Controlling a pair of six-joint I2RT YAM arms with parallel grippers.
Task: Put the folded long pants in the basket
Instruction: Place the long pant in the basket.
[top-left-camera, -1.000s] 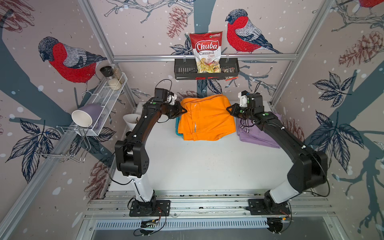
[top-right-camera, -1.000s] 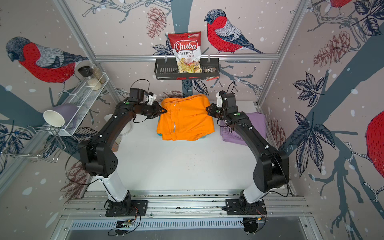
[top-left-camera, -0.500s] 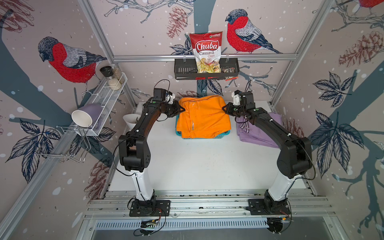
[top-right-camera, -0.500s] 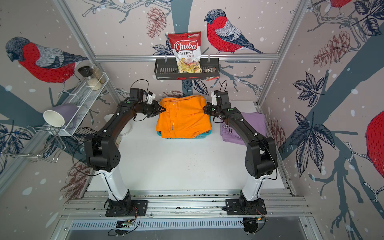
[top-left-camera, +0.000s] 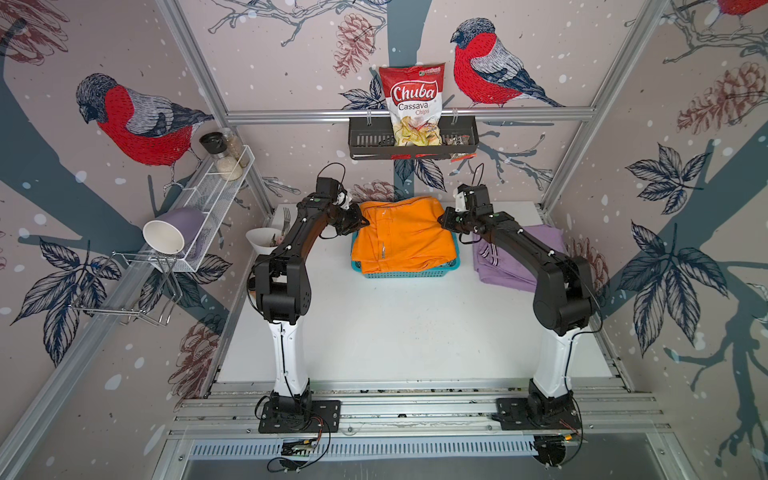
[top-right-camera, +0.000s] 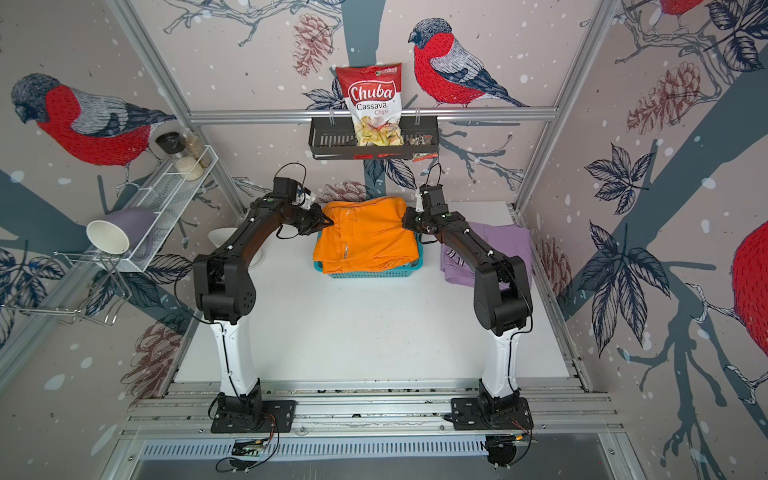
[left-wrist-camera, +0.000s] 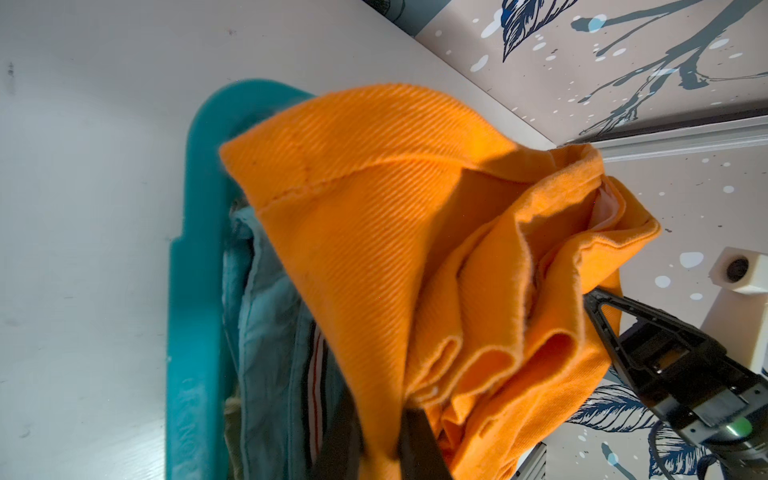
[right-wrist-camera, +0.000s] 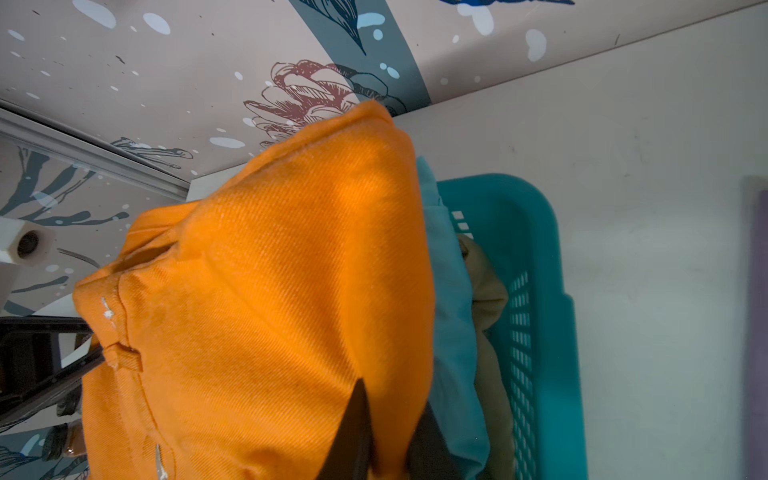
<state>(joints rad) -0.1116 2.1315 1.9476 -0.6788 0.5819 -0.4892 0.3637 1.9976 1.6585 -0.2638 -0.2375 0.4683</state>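
1. Over the basket (top-left-camera: 411, 273), your left gripper (top-left-camera: 363, 222) and right gripper (top-left-camera: 443, 219) each pinch tight an opposite edge of the orange pants (top-left-camera: 403, 239).
2. Lilac pants (top-left-camera: 503, 270) lie beside the basket.
3. Behind the basket, you'll read "Chuba Cassava Chips" on the bag (top-left-camera: 413, 106).

orange pants (left-wrist-camera: 374, 257) matt ribbed twill cloth; basket (right-wrist-camera: 536, 291) smooth perforated plastic.

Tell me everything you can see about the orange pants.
The orange pants are a folded bundle of twill-looking cloth with stitched seams and a belt loop showing. They sit over the teal basket, covering most of it, above turquoise pants inside. The left claw and right claw each pinch an opposite edge, shut on the cloth, which bunches into folds near the left claw.
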